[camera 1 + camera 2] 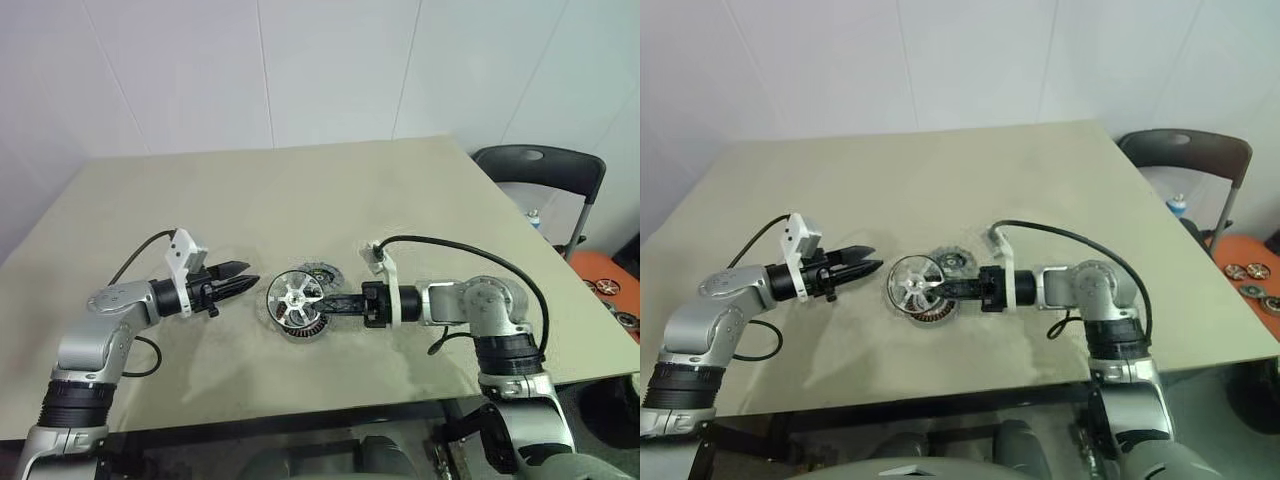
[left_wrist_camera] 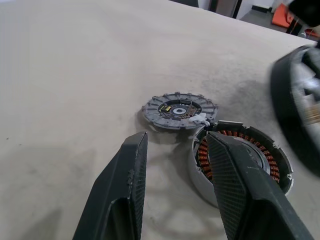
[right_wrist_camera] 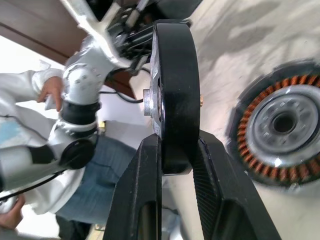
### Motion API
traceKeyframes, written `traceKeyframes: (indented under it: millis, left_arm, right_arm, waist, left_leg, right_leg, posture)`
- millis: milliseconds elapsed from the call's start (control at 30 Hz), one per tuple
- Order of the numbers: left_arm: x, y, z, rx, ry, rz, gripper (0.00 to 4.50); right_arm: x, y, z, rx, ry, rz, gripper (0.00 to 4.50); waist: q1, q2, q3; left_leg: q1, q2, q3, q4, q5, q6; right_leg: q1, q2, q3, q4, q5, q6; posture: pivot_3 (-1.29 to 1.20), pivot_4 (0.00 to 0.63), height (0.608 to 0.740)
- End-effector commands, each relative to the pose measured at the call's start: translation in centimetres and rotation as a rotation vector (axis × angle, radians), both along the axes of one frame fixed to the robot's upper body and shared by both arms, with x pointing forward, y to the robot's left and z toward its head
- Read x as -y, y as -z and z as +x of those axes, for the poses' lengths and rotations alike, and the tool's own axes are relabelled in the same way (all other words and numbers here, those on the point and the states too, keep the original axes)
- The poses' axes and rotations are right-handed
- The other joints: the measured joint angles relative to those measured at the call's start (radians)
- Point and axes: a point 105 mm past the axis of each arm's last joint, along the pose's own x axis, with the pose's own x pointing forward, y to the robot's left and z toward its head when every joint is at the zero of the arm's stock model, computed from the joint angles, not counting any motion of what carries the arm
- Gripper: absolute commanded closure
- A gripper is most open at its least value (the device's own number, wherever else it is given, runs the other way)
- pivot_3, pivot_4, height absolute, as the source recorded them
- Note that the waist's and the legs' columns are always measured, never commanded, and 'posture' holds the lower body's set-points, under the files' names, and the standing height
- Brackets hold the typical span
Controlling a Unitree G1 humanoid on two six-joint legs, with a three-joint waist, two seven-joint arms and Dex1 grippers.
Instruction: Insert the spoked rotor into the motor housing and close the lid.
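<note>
the right gripper [image 3: 172,165] has its 2 fingers clenched on the dark rim of the spoked rotor [image 1: 295,298], which it holds on edge, in the air above the motor housing [image 3: 280,125]. the housing lies flat on the desk [image 1: 300,190], its copper windings facing up, and the lid [image 2: 180,108] lies flat just beside it, on the far side from the robot. the left gripper [image 1: 236,279] hovers near the rotor with its fingers [image 2: 122,185] released and apart, grasping nothing.

the main risk, as i judge it: the rotor is pinched only at 1 spot on its rim, so turning it flat could let it swing or slip in the grip. if it comes down tilted or off centre, the hub may miss the silver centre and the ring could jam on the windings or nudge the loose housing across the desk. the lid sits close enough that a shoved housing could knock it. the left gripper is also near enough to be clipped as the rotor turns.
</note>
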Motion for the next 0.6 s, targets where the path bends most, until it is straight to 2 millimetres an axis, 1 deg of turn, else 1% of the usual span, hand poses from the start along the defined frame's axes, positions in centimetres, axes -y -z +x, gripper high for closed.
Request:
traceKeyframes:
  millis: [33,100,233,433,600]
  left_arm:
    - [0.0,-1.1,-0.2,0.042,0.003,0.009,2.51]
    - [-0.1,-1.1,-0.4,0.041,-0.005,0.009,2.51]
    - [-0.2,-1.0,-0.6,0.039,-0.014,0.010,2.51]
    - [-0.5,-1.0,-0.5,0.039,-0.024,0.015,2.51]
    - [-0.2,-1.1,-0.4,0.043,-0.019,0.010,2.51]
  right_arm:
    - [-0.4,-0.2,1.7,0.067,0.041,-0.006,3.65]
    - [-0.3,0.4,2.0,0.058,0.054,-0.021,3.65]
    - [-0.1,1.7,1.9,0.025,0.048,-0.051,3.65]
    - [0.0,1.4,0.8,-0.026,-0.006,-0.019,3.65]
    - [-0.2,1.7,-0.1,-0.070,-0.034,-0.023,3.65]
  waist:
    - [0.001,0.000,0.000]
    - [0.001,0.000,0.000]
    - [0.001,0.000,0.000]
    - [0.001,0.000,0.000]
    - [0.002,0.000,0.000]
  left_leg:
    - [0.000,0.000,0.000,0.000,0.000,0.000]
    - [0.000,0.000,0.000,-0.001,0.000,0.000]
    - [0.000,0.000,0.000,-0.001,0.000,0.000]
    - [0.000,0.000,0.000,-0.001,0.000,0.000]
    - [0.000,0.000,0.000,-0.001,0.000,0.000]
  right_leg:
    - [0.000,0.000,0.000,0.000,0.000,0.000]
    - [0.000,0.000,0.000,0.000,0.000,0.000]
    - [-0.001,0.000,0.000,0.000,0.000,0.000]
    - [0.000,0.000,0.000,0.000,0.000,0.000]
    - [0.000,0.000,0.000,0.000,0.000,0.000]
  posture:
    - [0.00,0.000,0.740]
    - [0.00,0.000,0.740]
    - [0.00,0.000,0.740]
    - [0.00,0.000,0.740]
    - [0.00,0.000,0.740]
